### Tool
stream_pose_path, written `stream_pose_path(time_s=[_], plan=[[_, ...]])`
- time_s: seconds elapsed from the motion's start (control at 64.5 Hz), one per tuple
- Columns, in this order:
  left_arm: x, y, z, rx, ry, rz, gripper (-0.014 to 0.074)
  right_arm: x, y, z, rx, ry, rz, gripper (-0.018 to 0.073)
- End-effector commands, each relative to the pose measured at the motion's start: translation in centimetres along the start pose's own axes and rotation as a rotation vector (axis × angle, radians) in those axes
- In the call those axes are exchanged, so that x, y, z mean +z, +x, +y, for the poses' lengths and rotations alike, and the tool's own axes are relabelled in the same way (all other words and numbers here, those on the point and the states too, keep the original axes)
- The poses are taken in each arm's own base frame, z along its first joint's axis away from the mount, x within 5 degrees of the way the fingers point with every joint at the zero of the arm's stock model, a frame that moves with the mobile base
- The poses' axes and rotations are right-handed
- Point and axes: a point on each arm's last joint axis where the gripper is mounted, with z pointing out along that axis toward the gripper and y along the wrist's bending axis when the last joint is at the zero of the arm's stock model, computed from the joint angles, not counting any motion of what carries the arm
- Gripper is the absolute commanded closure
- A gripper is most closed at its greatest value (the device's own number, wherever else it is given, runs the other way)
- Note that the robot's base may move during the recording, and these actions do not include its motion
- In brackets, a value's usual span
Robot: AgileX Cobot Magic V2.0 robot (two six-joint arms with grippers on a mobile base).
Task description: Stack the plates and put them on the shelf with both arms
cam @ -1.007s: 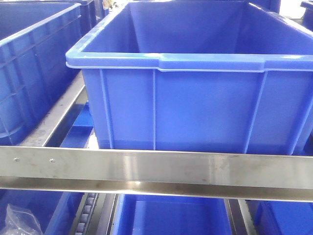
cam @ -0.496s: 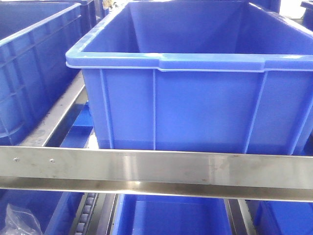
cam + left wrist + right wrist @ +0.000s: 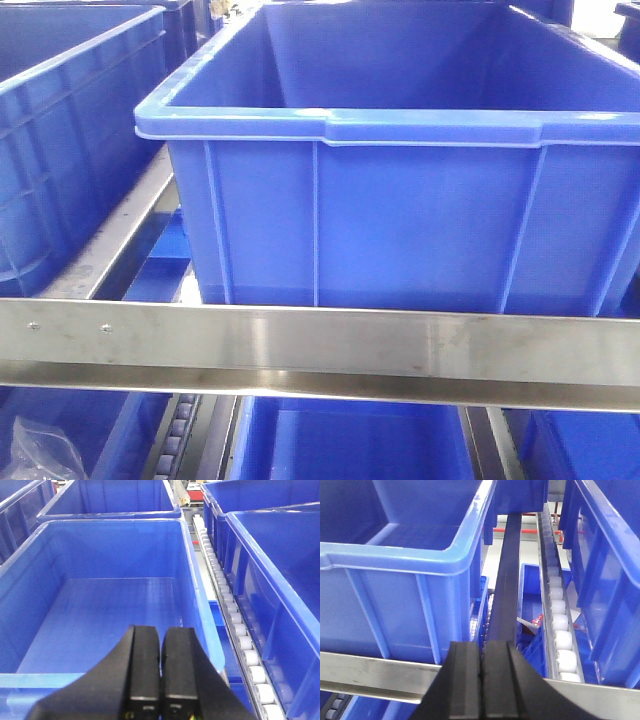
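The left fingers (image 3: 160,680) are pressed together with nothing between them, held above a big blue crate (image 3: 100,610). The right fingers (image 3: 481,680) are pressed together too, holding nothing, just over the shelf (image 3: 365,672) front rail. A blue crate (image 3: 400,200) sits behind that rail. No plates show.

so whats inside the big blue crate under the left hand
Nothing shows: the blue crate has a bare textured floor. The shut left hand hides its near edge.
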Motion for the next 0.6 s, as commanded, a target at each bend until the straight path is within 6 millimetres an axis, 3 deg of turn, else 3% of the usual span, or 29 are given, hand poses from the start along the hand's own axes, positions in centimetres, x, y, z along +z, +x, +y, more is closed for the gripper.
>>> stream_pose_path(time_s=[0.0,0.186,0.372,0.589], plan=[[-0.1,-1.5,0.1,-0.016,-0.01,-0.117,0.0514,-0.2,-0.9,-0.1,0.001,0.011,-0.107,0.0504],[-1.4,0.8,0.1,0.062,-0.034,-0.224,0.0513,-0.2,-0.9,-0.1,0.001,0.011,-0.107,0.0504],[-3.2,5.3,0.0,0.065,-0.038,-0.247,0.0514,-0.2,-0.9,-0.1,0.001,0.011,-0.107,0.0504],[-4.1,8.9,-0.2,0.065,-0.045,-0.338,0.0514,-0.2,-0.9,-0.1,0.001,0.011,-0.106,0.0504]])
